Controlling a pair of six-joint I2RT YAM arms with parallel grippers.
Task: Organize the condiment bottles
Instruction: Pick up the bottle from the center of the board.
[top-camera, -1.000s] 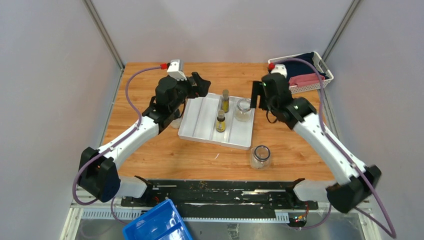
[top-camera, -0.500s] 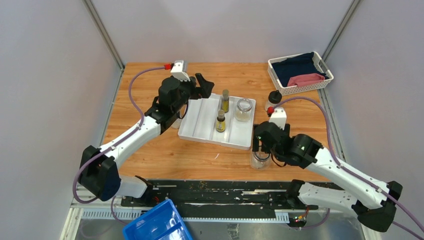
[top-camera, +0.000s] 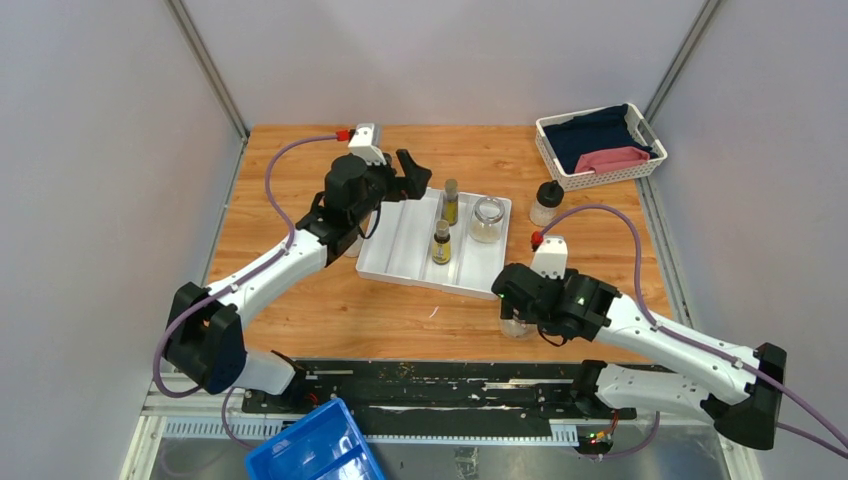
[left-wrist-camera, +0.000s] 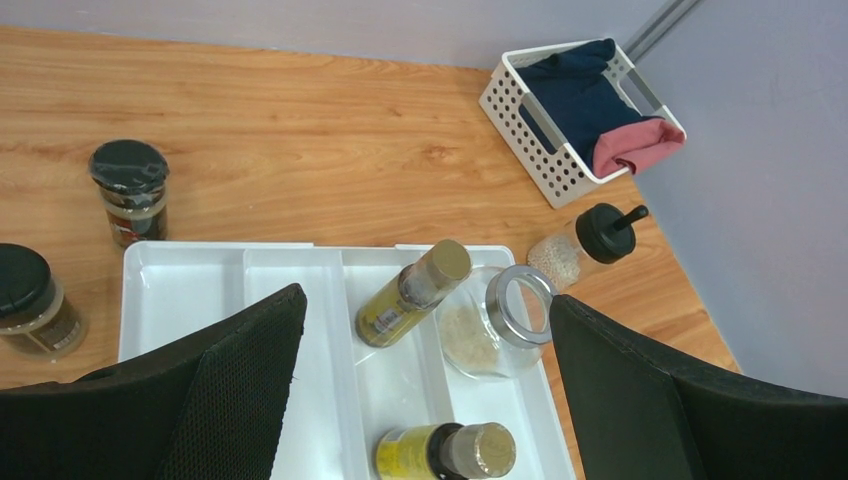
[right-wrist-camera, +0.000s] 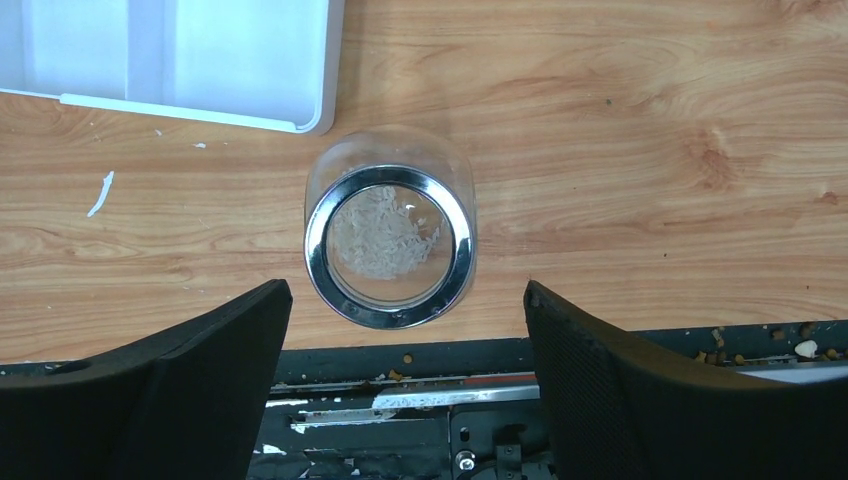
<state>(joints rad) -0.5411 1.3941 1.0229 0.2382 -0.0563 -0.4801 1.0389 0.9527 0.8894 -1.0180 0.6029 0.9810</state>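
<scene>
Ok, right gripper (right-wrist-camera: 407, 287) is wide open and empty, hanging over a glass jar (right-wrist-camera: 390, 245) that stands on the table (right-wrist-camera: 650, 150) just off the tray (right-wrist-camera: 200, 60) corner, not touching it. Same for left gripper (left-wrist-camera: 428, 297): wide open, empty, above the tray, which holds two yellow bottles (left-wrist-camera: 410, 292) and a second jar (left-wrist-camera: 490, 325). Two black-lidded jars (left-wrist-camera: 128, 190) sit beside the tray's left edge, and a shaker (left-wrist-camera: 585, 240) sits right of it, near the basket (left-wrist-camera: 560, 120).

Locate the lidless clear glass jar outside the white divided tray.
Top view, right near side: the jar stands beside the tray's corner, under the open right gripper.
</scene>
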